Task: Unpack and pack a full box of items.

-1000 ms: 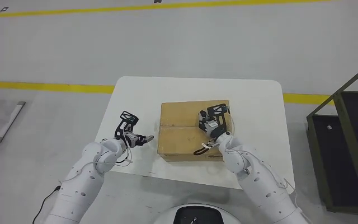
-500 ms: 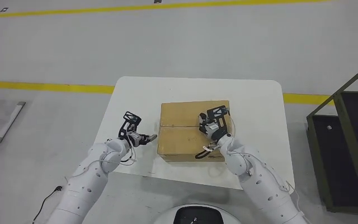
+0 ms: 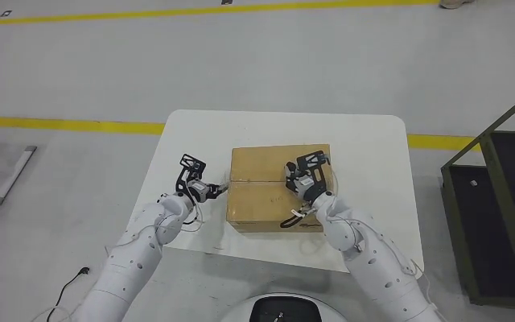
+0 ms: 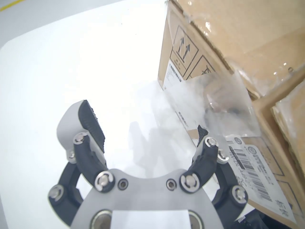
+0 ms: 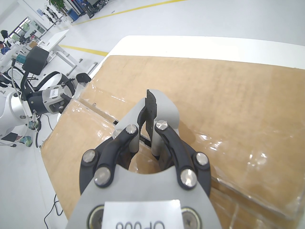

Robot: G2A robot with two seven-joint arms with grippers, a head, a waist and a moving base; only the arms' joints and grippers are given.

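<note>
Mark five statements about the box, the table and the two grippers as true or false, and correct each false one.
1. The cardboard box has its top flaps closed. True.
2. The left gripper is shut. False: its fingers are spread open, beside the side of the box.
3. The right gripper is over the top of the box. True.
4. The box stands on the floor. False: it stands on the white table.
5. Clear tape lies over the box's edge near the left gripper. True.
</note>
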